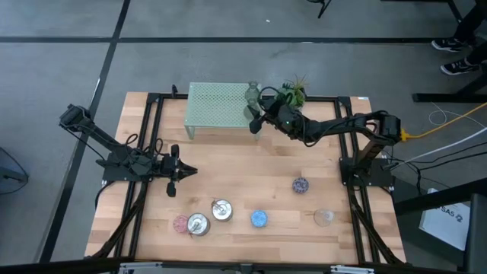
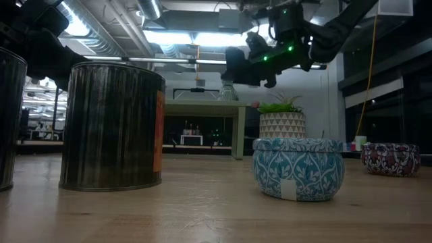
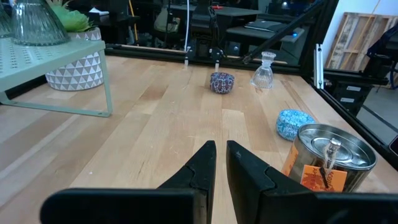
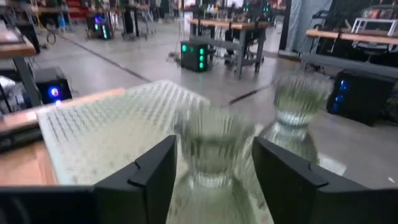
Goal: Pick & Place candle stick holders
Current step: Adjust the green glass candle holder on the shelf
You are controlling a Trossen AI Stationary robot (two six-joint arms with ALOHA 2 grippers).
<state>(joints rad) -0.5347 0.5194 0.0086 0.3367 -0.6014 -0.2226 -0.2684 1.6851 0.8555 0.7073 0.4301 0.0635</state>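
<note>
Right pincer (image 4: 211, 165) at the far right end of the mint-green mesh stand (image 1: 217, 105), fingers (image 4: 144, 177) spread with a gap to either side of a clear ribbed glass holder (image 4: 212, 149); no contact visible, so open around it, not gripping. Holder standing on the stand's perforated top. Just beyond the pincer, a second glass holder (image 4: 298, 102), also upright on the stand. Beside that end of the stand, just past the pincer, the plant (image 1: 293, 93) in its white patterned pot (image 2: 281, 125).

Right arm stretched from its base at the table's right edge leftward across the back of the table, wrist over the stand's corner. Seen level across the table: pincer hanging above the stand top, green lamps lit on the wrist.

Left pincer (image 1: 172, 176) over the bare wooden table (image 1: 251, 171) on the left half, arm folded low, fingers (image 3: 205, 163) nearly together with only a thin slit, nothing between them: closed, empty.

Ahead of the left pincer, nearest first: silver metal holder (image 3: 336, 149) with an orange label, blue patterned holder (image 3: 294, 122) just behind it, then purple patterned holder (image 3: 222, 82) and a small clear glass holder (image 3: 263, 70) near the far rail.

From above only: pink holder (image 1: 180, 223) touching or nearly touching a second silver holder (image 1: 198, 224), the first silver one (image 1: 221, 210) just beside.

Low camera: silver holders looming at left, blue holder centre, purple one at right; stand and pot far behind.
</note>
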